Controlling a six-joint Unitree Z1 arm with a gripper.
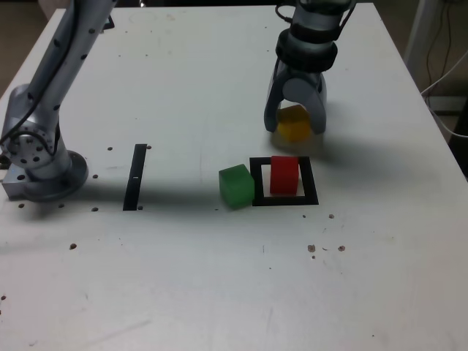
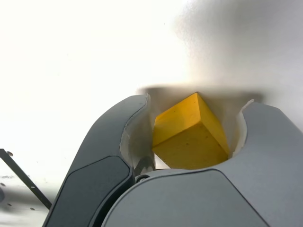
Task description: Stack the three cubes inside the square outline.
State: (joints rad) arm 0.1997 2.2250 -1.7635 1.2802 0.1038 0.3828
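Green cube [image 1: 236, 186] touching outline [image 1: 284, 200] | red cube [image 1: 284, 175] inside | tape strip [image 1: 135, 176] apart

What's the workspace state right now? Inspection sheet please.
Surface: white table, scuffed, with small dark holes and specks.
Job's things: red matte cube inside the black tape square outline; green matte cube on the table at the outline's edge on the exterior view's left; yellow matte cube beyond the outline, between the jaws.
Clutter: straight black tape strip; small dark device at the table's far edge, exterior view's top left, partly hidden behind the arm.
Grippers: grey gripper straddles the yellow cube, jaws close on either side; the cube is gripped.
Cables: white cables off the table at the exterior view's right.
Surroundings: arm base on the table, exterior view's left.
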